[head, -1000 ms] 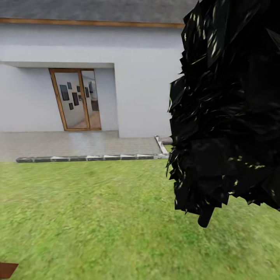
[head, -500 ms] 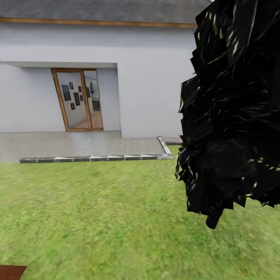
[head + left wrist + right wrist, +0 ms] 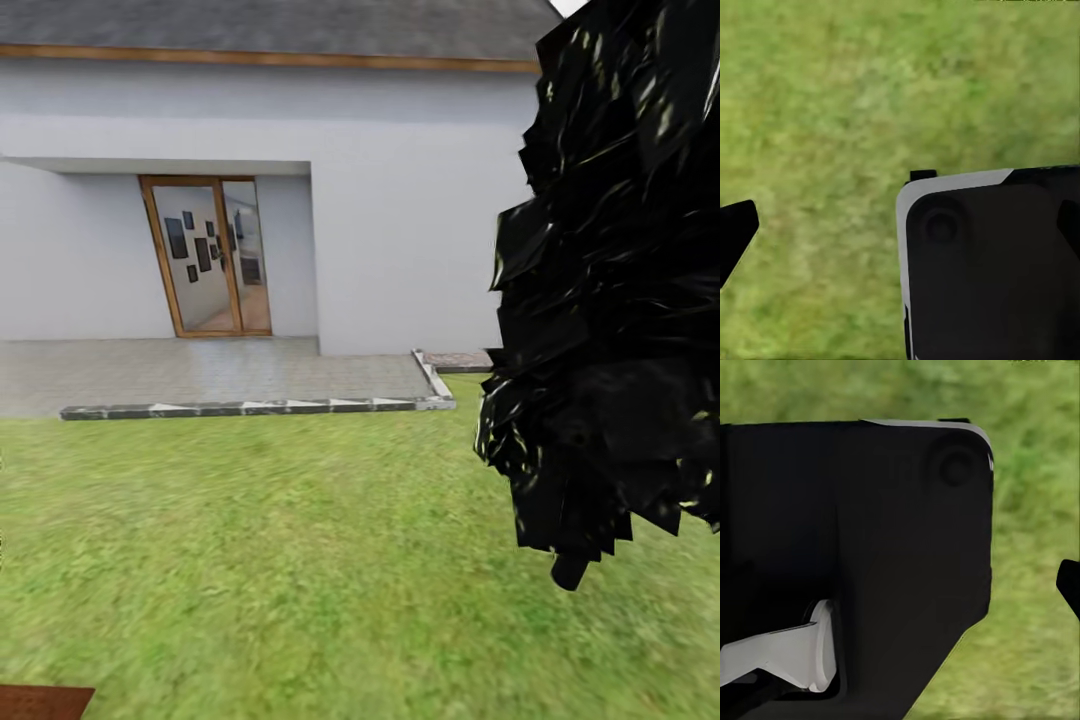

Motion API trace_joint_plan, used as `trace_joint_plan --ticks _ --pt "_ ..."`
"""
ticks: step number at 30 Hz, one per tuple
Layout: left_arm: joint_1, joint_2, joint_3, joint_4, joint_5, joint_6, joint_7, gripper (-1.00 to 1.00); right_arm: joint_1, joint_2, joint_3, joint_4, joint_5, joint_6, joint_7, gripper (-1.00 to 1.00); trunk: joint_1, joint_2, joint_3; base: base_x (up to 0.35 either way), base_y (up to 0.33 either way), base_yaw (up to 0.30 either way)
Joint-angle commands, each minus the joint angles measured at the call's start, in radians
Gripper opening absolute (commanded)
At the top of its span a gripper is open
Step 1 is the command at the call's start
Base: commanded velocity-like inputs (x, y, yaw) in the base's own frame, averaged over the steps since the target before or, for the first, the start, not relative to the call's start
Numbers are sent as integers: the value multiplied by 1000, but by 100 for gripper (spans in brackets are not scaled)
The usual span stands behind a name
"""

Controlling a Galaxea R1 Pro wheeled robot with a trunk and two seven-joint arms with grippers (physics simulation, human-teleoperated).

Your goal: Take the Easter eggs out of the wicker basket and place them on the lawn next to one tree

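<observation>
The lawn (image 3: 250,550) spreads wide and green across the lower head view. The Easter eggs and the wicker basket are out of view. In the left wrist view my left gripper (image 3: 901,225) is open over grass, its dark fingertips (image 3: 735,234) far apart, with a black part of my own body (image 3: 990,270) behind them. In the right wrist view my right gripper (image 3: 900,585) looks open too, with one fingertip (image 3: 1069,585) at the edge and nothing held.
A white house (image 3: 400,200) with a wood-framed glass door (image 3: 210,255) stands ahead behind grey paving (image 3: 200,370) edged by a stone kerb (image 3: 250,408). A dark cone-shaped tree (image 3: 620,300) on a thin stem (image 3: 570,572) stands close on the right. A reddish-brown corner (image 3: 40,702) shows at bottom left.
The whole head view has shifted: house, door and dark tree slid to the right, so the camera has turned left. More of the brown corner shows.
</observation>
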Motion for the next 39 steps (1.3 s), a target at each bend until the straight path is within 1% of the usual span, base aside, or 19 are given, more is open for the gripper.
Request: trace_joint_plan --ticks 1,9,17,24,30,34,39 --pt "0 0 -4 1 -1 -3 0 100 0 0 -2 0 0 -3 0 100 0 -1 0 84 292 0" --pt "0 0 -4 1 -1 -3 0 100 0 10 -2 0 0 -2 0 100 0 -1 0 137 292 0" --pt "0 0 -4 1 -1 -3 0 100 0 13 -2 0 0 -2 0 100 0 -1 0 195 284 1" --pt "0 2 -4 1 0 -3 0 100 0 13 -2 0 0 -2 0 100 0 -1 0 234 260 146" --pt "0 2 -4 1 0 -3 1 100 0 13 -2 0 0 -2 0 100 0 -1 0 244 253 54" --pt "0 2 -4 1 0 -4 1 100 0 13 -2 0 0 -2 0 100 0 -1 0 266 204 11" --pt "0 2 -4 1 0 -5 1 100 0 13 -1 0 0 -2 0 100 0 -1 0 313 69 3"
